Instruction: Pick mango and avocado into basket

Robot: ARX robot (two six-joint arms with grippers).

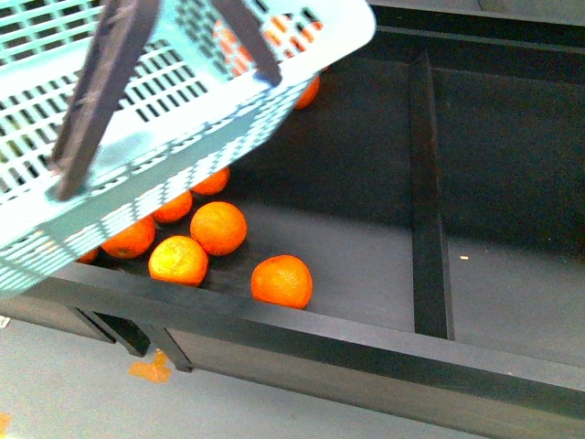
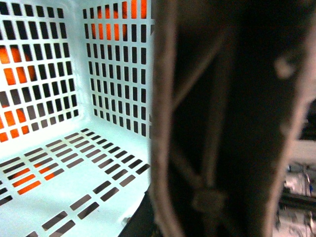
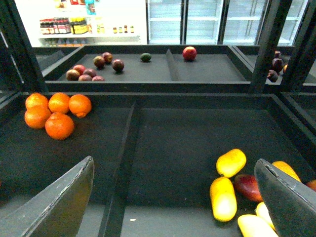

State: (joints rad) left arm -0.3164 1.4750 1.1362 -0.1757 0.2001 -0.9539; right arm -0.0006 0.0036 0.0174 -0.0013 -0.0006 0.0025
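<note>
Jaws spread, the right gripper [image 3: 174, 165] risked grabbing the dark red fruit [image 3: 249, 186] wedged among the mangoes [image 3: 223, 198]; the left jaws' state could not be told.

Basket [image 1: 183, 101]: tilted, up above the oranges [image 1: 218, 227].
Oranges: in the bin, left of the divider [image 1: 428, 201].
Mangoes [image 3: 223, 197]: in a bin, close together.

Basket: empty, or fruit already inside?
Empty where visible: the light teal slotted plastic basket shows bare floor in the left wrist view; orange shows only through its slots.
</note>
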